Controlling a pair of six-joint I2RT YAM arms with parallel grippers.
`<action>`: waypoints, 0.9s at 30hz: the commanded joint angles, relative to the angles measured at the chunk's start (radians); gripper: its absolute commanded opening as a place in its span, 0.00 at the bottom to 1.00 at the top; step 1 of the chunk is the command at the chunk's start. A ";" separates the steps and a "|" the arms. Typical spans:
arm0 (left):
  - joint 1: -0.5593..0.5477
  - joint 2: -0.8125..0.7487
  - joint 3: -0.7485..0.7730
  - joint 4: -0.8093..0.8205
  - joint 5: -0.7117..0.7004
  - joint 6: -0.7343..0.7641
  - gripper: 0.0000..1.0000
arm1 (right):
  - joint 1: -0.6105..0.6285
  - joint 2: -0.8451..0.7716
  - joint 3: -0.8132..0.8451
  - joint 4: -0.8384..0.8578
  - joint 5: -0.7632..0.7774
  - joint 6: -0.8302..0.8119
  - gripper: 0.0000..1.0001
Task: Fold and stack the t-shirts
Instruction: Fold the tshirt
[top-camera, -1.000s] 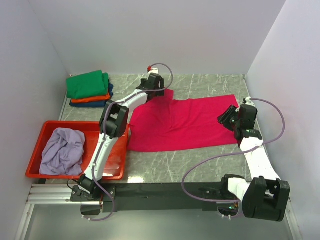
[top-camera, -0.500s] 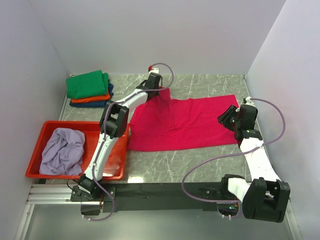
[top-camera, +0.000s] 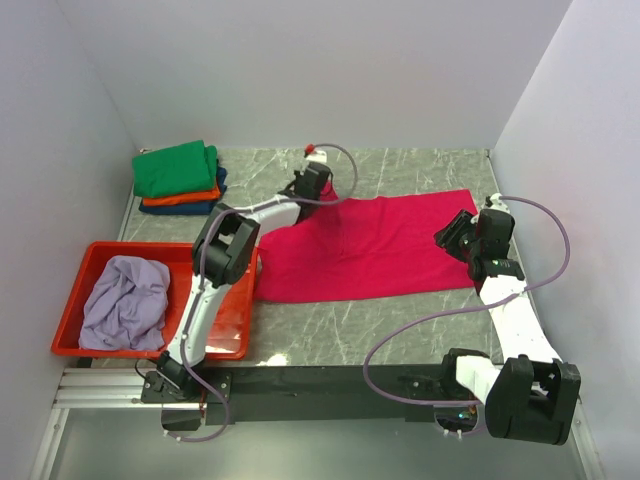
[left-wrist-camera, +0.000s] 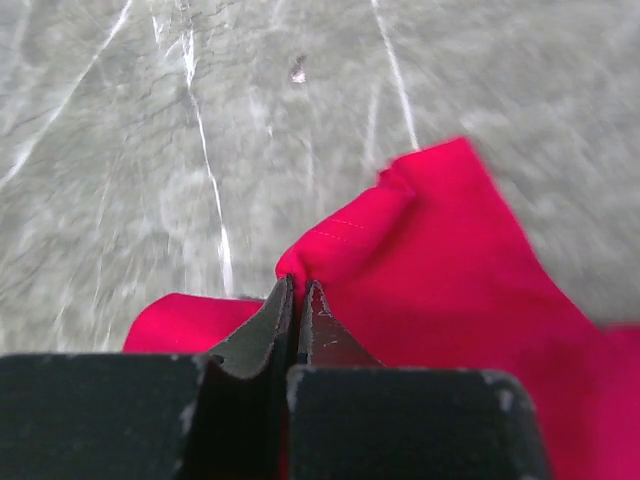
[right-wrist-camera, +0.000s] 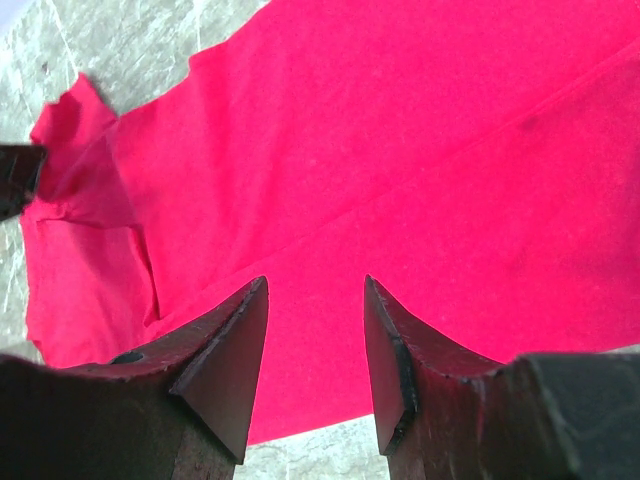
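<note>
The crimson-pink t-shirt (top-camera: 372, 245) lies spread flat across the middle of the bench (top-camera: 400, 325), its long side running left to right, its right end close to the bench's right edge and its left end reaching the red tray (top-camera: 130, 247); the left hand (left-wrist-camera: 299, 292) is at the shirt's far left corner, toward the back edge of the bench, its two fingers pressed together with a small ridge of the crimson cloth pinched between their tips, so the fabric rises there into a peaked fold while the rest stays on the surface; the right hand (right-wrist-camera: 315, 285) is over the shirt's right end, its fingers standing apart at roughly half their spread with nothing between them and only flat crimson cloth below; whether its tips touch the cloth I cannot tell; in the back left corner of the bench sits a folded stack, the green t-shirt (top-camera: 178, 168) on top, the orange t-shirt (top-camera: 180, 197) under it and the dark blue t-shirt (top-camera: 190, 208) at the bottom; the lavender t-shirt (top-camera: 125, 300) lies crumpled inside the tray at the bench's near left corner.
</note>
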 joint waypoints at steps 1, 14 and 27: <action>-0.076 -0.129 -0.095 0.169 -0.161 0.082 0.00 | 0.009 0.004 0.002 0.024 0.011 -0.013 0.50; -0.244 -0.300 -0.422 0.092 -0.310 -0.100 0.36 | 0.013 0.013 -0.013 0.040 -0.004 -0.014 0.50; -0.062 -0.469 -0.421 0.010 0.044 -0.326 0.82 | 0.013 0.021 -0.016 0.050 -0.015 -0.019 0.50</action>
